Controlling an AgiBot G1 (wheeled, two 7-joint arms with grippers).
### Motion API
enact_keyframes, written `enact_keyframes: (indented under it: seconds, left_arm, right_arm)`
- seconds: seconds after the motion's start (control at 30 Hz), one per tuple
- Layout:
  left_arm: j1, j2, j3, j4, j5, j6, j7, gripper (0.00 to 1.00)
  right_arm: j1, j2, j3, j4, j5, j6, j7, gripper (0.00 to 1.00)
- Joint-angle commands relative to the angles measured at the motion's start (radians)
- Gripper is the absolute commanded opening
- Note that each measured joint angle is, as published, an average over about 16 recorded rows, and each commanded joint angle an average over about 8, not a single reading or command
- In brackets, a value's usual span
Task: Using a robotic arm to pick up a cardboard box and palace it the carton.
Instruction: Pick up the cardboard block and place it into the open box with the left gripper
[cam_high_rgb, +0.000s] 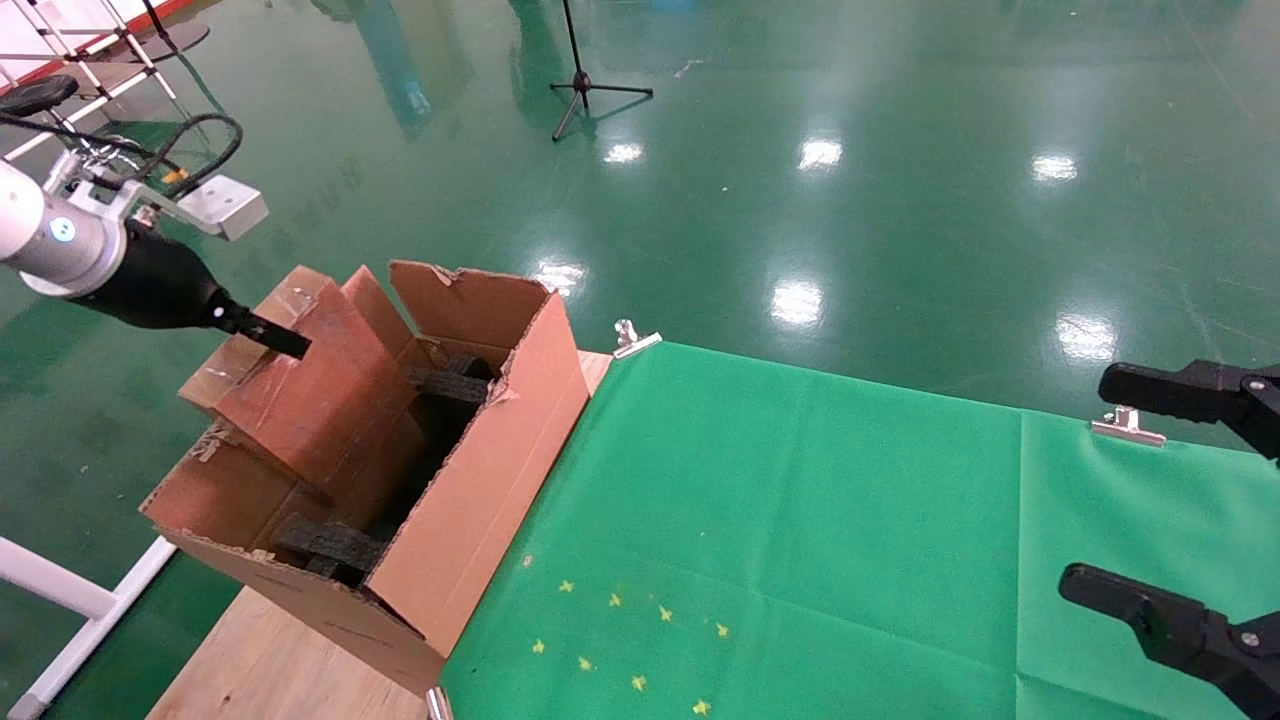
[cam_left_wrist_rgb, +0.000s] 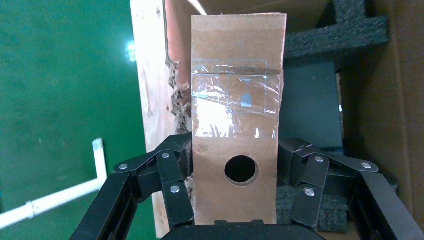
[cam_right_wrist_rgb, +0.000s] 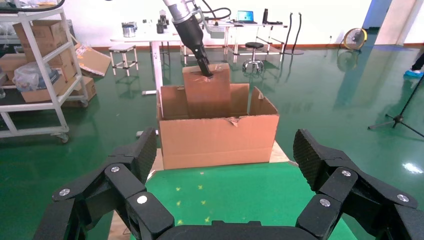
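My left gripper (cam_high_rgb: 285, 342) on the white arm with the blue-lit silver wrist (cam_high_rgb: 55, 235) is shut on the small taped cardboard box (cam_high_rgb: 320, 395). It holds the box tilted, with its lower part inside the open top of the large carton (cam_high_rgb: 480, 490). In the left wrist view the fingers (cam_left_wrist_rgb: 175, 170) clamp both sides of the box (cam_left_wrist_rgb: 235, 90), which has a round hole. Black foam blocks (cam_high_rgb: 330, 545) lie inside the carton. In the right wrist view the box (cam_right_wrist_rgb: 206, 92) sticks out above the carton (cam_right_wrist_rgb: 220, 140). My right gripper (cam_high_rgb: 1160, 500) is open and empty at the table's right edge.
The carton stands on the wooden table's left end (cam_high_rgb: 270, 660), next to a green cloth (cam_high_rgb: 800, 520) held by metal clips (cam_high_rgb: 635, 340). A tripod stand (cam_high_rgb: 585, 85) stands on the green floor behind. A white frame (cam_high_rgb: 60, 600) is left of the table.
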Motion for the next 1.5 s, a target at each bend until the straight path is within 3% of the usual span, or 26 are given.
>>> enact_keyframes:
  seconds: [0.03,0.33,0.9,1.3,1.5]
  left_arm:
    - [0.007,0.019,0.005,0.041,0.009,-0.02,0.002,0.0]
    - [0.051,0.09,0.03,0.169,0.051,-0.099,-0.029,0.0]
    - [0.206,0.154,0.016,0.266,0.025,-0.195,-0.012,0.0]
    - [0.342,0.199,0.011,0.288,0.018,-0.43,-0.054,0.0]
    - [0.386,0.212,0.005,0.291,0.01,-0.465,-0.059,0.0]
  right_arm:
    - [0.0,0.0,0.0,0.0,0.0,0.0,0.0,1.0]
    - [0.0,0.0,0.0,0.0,0.0,0.0,0.0,1.0]
    - [0.0,0.0,0.0,0.0,0.0,0.0,0.0,1.0]
    - [0.0,0.0,0.0,0.0,0.0,0.0,0.0,1.0]
    - [0.0,0.0,0.0,0.0,0.0,0.0,0.0,1.0]
